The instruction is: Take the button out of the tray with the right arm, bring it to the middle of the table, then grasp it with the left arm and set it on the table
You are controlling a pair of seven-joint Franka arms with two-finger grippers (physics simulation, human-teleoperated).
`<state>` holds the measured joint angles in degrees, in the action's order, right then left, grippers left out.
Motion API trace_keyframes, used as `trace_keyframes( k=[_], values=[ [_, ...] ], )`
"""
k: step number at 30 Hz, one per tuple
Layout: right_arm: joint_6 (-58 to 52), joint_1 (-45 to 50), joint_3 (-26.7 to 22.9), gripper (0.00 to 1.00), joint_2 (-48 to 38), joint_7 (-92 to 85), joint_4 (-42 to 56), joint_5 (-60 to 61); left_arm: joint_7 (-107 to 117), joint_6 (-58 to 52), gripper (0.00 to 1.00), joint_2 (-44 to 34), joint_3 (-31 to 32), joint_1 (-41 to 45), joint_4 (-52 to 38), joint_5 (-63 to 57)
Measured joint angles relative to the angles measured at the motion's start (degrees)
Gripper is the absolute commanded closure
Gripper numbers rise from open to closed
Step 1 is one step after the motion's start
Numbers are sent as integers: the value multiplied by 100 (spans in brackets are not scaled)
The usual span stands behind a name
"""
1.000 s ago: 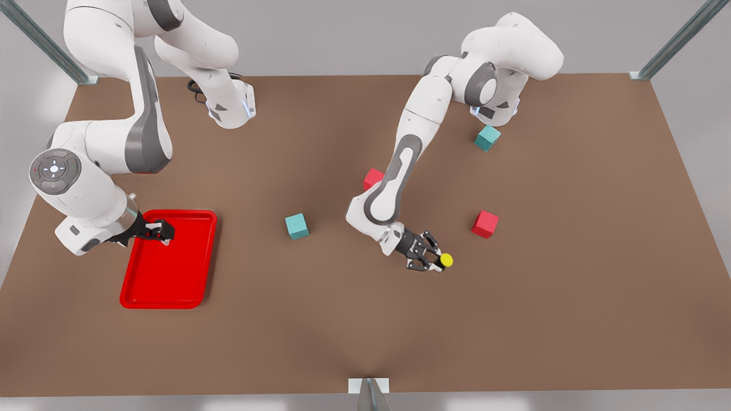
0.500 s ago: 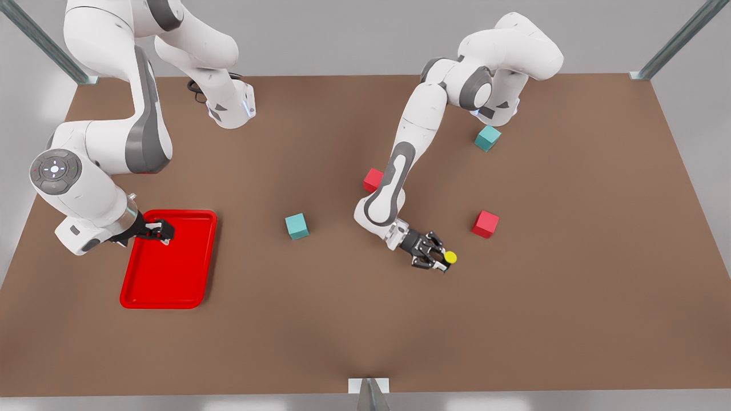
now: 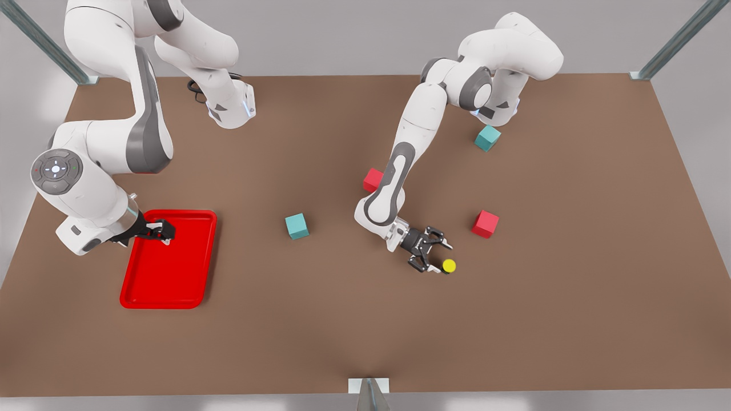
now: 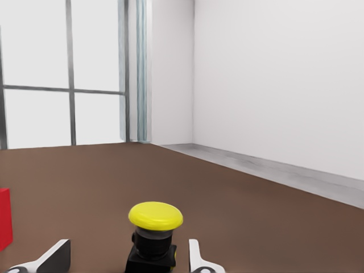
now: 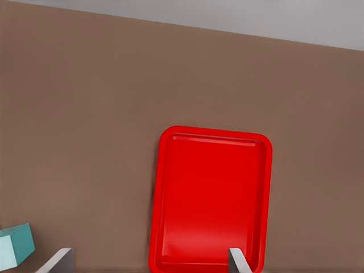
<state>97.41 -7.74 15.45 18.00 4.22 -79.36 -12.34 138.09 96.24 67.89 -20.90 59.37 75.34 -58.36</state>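
Resting on the table (image 3: 571, 297) — the button (image 3: 449, 266), upright, near the middle.
Left gripper (image 3: 436, 257) spread wide just beside it, not touching; right gripper (image 3: 163, 231) waits, fingers apart, over the tray (image 3: 171, 285).

I see a glossy, plastic-looking red tray (image 3: 188, 279) on the matt brown table (image 3: 571, 314). Near its middle, the button (image 3: 449, 266) has a smooth, slightly shiny yellow cap.

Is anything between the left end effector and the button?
Nothing visible. The button stands on the table right at the open left end effector, its fingers on either side.
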Motion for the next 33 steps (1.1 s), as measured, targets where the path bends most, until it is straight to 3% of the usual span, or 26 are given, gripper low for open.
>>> trace_keyframes(
  k=[12,16,18,22,23,25,26,28,33],
  values=[
    [0,1,1,0,0,1,5,-2,-274,-209,0,-197,-145,15,-5,4],
    [0,-11,7,0,0,0,6,27,-657,-401,0,-941,-373,28,50,108],
    [0,-39,9,0,-1,38,6,200,-1440,-532,0,-1750,-448,-388,-538,1325],
    [2,-99,-9,0,0,174,7,519,-3789,-1209,0,-3713,-651,-2457,-1174,4797],
    [2,-114,-17,0,0,203,28,560,-4381,-1350,0,-4521,40,-3039,-915,4981],
    [-42,-136,-24,0,0,258,57,612,-5414,-1255,0,-6106,1265,-4103,583,5172],
    [-84,-142,-24,0,0,284,62,633,-5885,-1169,0,-6416,1715,-4608,992,5239],
    [-190,-154,-20,0,3,329,66,659,-6751,-1041,0,-6620,2076,-5096,1300,5331],
    [-409,-193,-18,0,9,414,59,686,-8539,-867,0,-6684,2205,-5434,1390,5433]
  ],
)
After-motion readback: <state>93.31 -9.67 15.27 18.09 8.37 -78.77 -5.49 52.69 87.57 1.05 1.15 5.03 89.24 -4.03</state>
